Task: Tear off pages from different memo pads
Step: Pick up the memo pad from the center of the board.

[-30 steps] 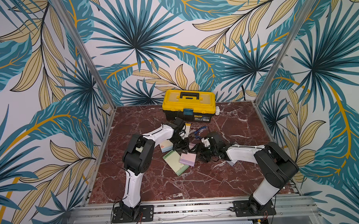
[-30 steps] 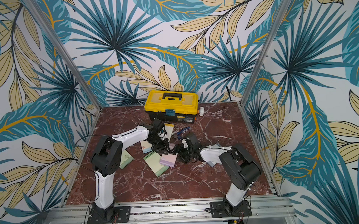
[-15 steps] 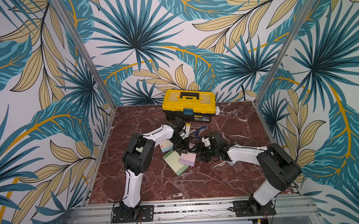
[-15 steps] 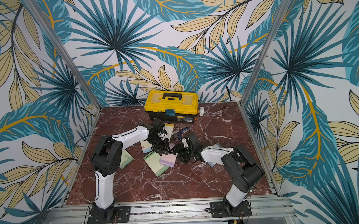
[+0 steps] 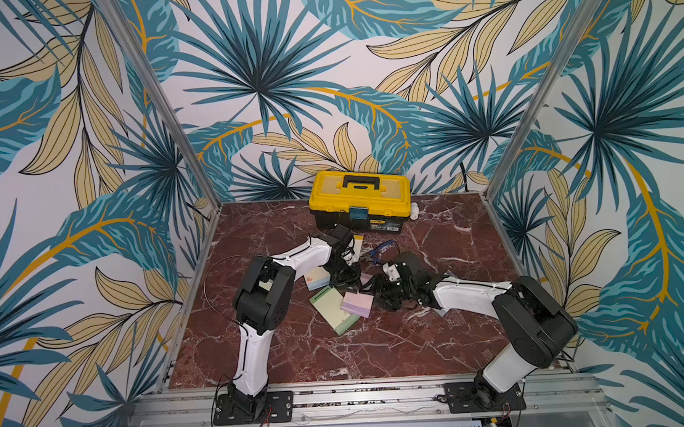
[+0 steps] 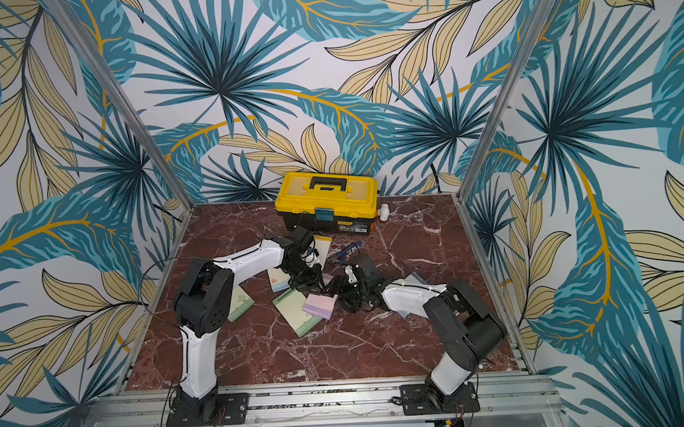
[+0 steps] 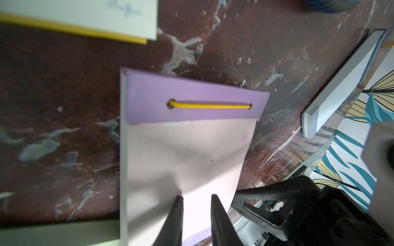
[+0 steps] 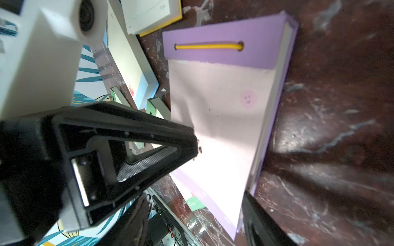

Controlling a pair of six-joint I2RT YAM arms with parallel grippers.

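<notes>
Left wrist view: the left end effector point(image 7: 197, 198) is narrowed onto the free end of the top page point(image 7: 181, 153) of the lilac memo pad point(image 7: 149, 95). A shadow runs from one fingertip, and the sheet lies flat on the block. The header end of the page looks joined under the purple strip. The right end effector point(image 5: 375, 294) is spread wide at the pad's right side, with one finger point(image 8: 258, 215) just beside its edge. Whether it presses the block, cannot tell.

Step, as judged: peel not yet started, tear not yet made. The next move calls for a pull on the page away from the header seam, with the block held down so it does not ride along.

Edges/room: in a top view the pad point(image 5: 358, 303) lies in the middle of the surface point(image 5: 338, 357), over the right edge of a green pad point(image 5: 331, 314). The cream pad point(image 5: 358, 242) sits farther off, toward the toolbox point(image 5: 359, 200). The two end effectors are close together, so clearance between them is slim. Open marble lies on the near side and to the far right, probably the best exit for the sheet.
</notes>
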